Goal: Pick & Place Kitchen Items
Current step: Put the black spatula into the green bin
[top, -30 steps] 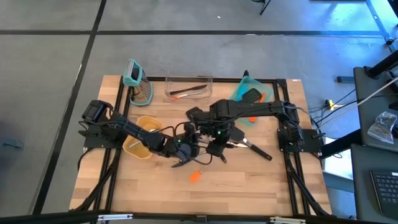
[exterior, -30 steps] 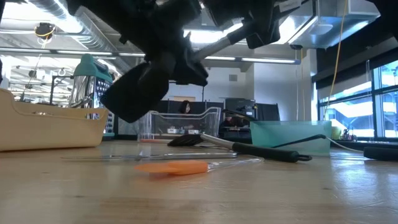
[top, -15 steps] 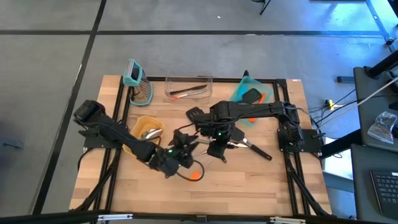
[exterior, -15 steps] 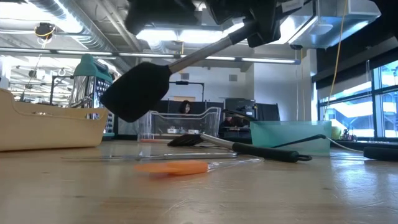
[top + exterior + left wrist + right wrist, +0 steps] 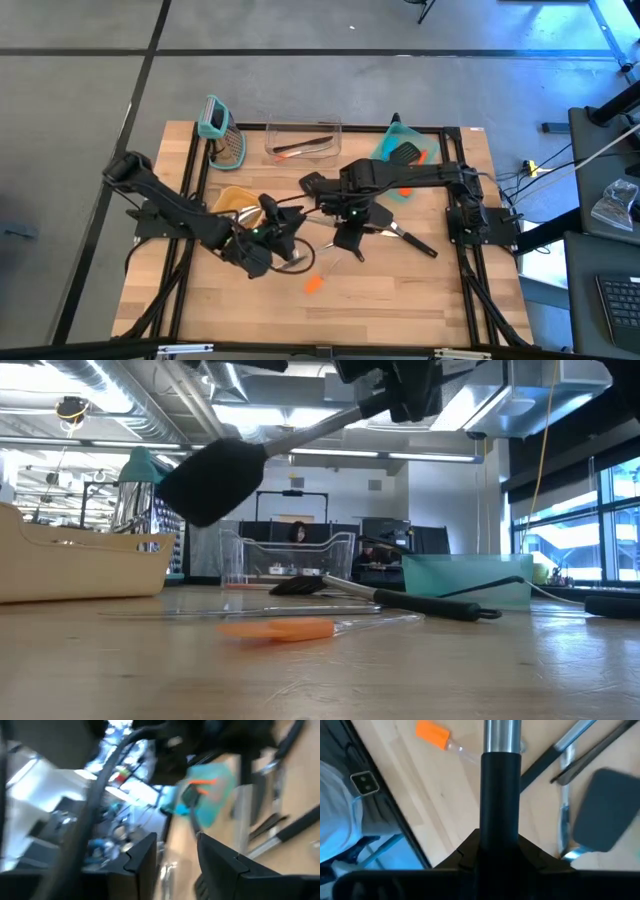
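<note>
Right jaws clamped on a black-headed utensil (image 5: pixel 212 478), mid-carry.
The right gripper (image 5: pixel 343 238) holds it above mid-table; the left gripper (image 5: pixel 272 243), jaws apart and empty, hovers near the orange spatula (image 5: pixel 314 284). Next likely needs a container such as the yellow bin (image 5: pixel 228 195).

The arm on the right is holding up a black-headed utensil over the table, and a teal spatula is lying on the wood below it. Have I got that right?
Nearly. The right gripper does hold the black-headed utensil up in the air, as the low view shows. But the spatula lying on the table below has an orange head, not teal; the high view shows it too.
</note>
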### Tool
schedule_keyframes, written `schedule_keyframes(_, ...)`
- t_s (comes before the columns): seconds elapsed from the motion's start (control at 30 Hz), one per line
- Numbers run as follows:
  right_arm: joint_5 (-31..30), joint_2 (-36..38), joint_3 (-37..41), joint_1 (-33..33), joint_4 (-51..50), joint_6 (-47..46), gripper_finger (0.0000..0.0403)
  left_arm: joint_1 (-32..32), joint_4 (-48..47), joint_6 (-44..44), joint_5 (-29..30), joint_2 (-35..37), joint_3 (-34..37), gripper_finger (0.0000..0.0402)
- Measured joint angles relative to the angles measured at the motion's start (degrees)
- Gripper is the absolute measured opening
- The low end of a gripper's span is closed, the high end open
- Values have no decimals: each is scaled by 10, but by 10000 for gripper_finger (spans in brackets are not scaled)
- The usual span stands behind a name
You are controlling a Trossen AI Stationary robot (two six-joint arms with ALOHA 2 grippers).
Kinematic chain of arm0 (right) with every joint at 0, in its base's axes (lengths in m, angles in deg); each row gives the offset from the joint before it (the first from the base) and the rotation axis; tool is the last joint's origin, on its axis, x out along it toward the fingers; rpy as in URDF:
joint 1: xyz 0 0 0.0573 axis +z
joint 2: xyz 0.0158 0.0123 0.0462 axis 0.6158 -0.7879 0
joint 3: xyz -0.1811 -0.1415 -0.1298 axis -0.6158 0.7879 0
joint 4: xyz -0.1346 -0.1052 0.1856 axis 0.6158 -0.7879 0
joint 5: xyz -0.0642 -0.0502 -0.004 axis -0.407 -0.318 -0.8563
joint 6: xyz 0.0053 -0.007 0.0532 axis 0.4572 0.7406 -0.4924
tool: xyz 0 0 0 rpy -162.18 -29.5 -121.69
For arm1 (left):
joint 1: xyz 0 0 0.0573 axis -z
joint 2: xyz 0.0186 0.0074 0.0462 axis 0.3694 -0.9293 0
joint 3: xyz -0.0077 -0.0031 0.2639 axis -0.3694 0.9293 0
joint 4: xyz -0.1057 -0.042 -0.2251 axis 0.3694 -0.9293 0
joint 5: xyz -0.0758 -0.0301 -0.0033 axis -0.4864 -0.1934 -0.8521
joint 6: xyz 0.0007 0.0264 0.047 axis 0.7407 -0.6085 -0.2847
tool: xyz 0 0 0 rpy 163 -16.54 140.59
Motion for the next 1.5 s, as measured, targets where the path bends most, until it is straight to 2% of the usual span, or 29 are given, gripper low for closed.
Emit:
schedule_keyframes(0.3,-106,-1,-53,-7,4,6,68,12,54,-13,-149,35,1,119)
schedule_keyframes(0.57,-190,0,-56,-12,7,5,68,19,106,-9,-379,65,3,116)
schedule_keyframes(0.67,-220,0,-56,-11,3,4,68,19,96,6,-419,65,2,116)
schedule_keyframes(0.73,-251,0,-56,-11,4,4,68,19,77,20,-412,65,2,116)
schedule_keyframes(0.9,-330,-3,-56,-11,5,0,68,19,24,52,-320,64,1,116)
schedule_keyframes(0.97,-349,-7,-56,-11,7,0,68,20,12,63,-315,64,2,116)
schedule_keyframes(1.1,-350,-7,-56,-12,6,2,68,20,14,67,-339,64,2,116)
schedule_keyframes(1.3,-346,-7,-56,-12,6,-2,68,20,14,65,-336,64,2,116)
schedule_keyframes(1.5,-318,-7,-52,-2,8,-29,68,18,7,40,-289,63,4,116)
